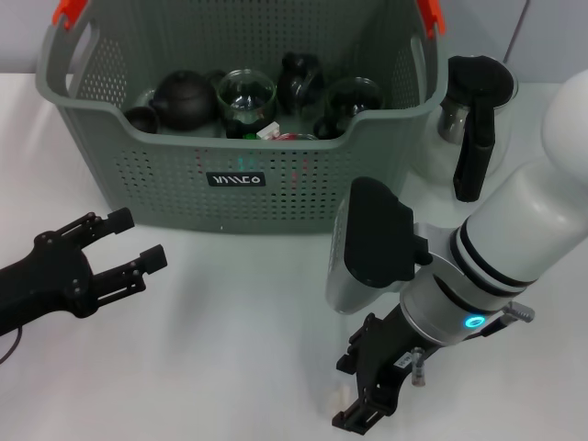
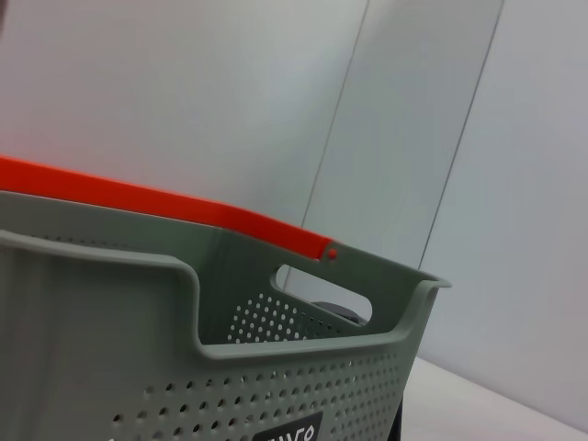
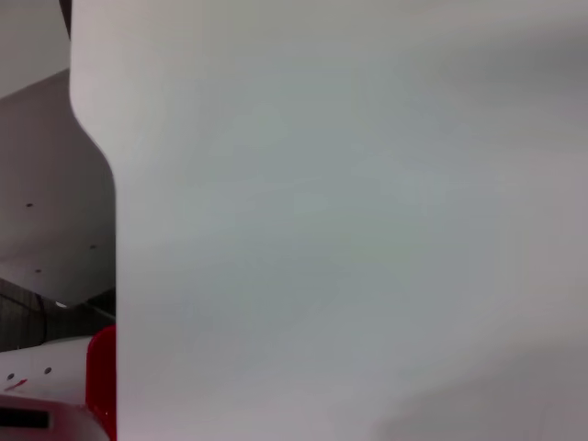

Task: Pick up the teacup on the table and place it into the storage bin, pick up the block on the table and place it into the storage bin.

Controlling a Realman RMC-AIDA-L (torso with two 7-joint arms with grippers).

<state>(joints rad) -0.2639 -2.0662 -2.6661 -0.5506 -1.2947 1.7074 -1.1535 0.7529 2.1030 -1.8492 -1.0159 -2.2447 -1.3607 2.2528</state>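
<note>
- Grey perforated plastic formed the one storage bin (image 1: 184,156), which stood at the far middle of the white desk (image 1: 230,331), with two orange handle clips (image 1: 69,11) at its top corners.
- We counted inside it one dark teapot (image 1: 184,96), two glass cups (image 1: 246,95) and several dark pieces too crowded to number; one small pale, clear object lay loose on the desk between our right gripper's fingers.
- We saw one glass jug (image 1: 473,110) with a black handle standing just right of the bin.
- Our left gripper (image 1: 124,243) hovered low in front of the bin's left part, its fingers spread and holding nothing.
- Our right gripper (image 1: 372,404) pointed down at the near desk edge; its fingers were open and held nothing.
- We could not tell whether both placements were done; either way, the arms should move without touching the bin or jug.
</note>
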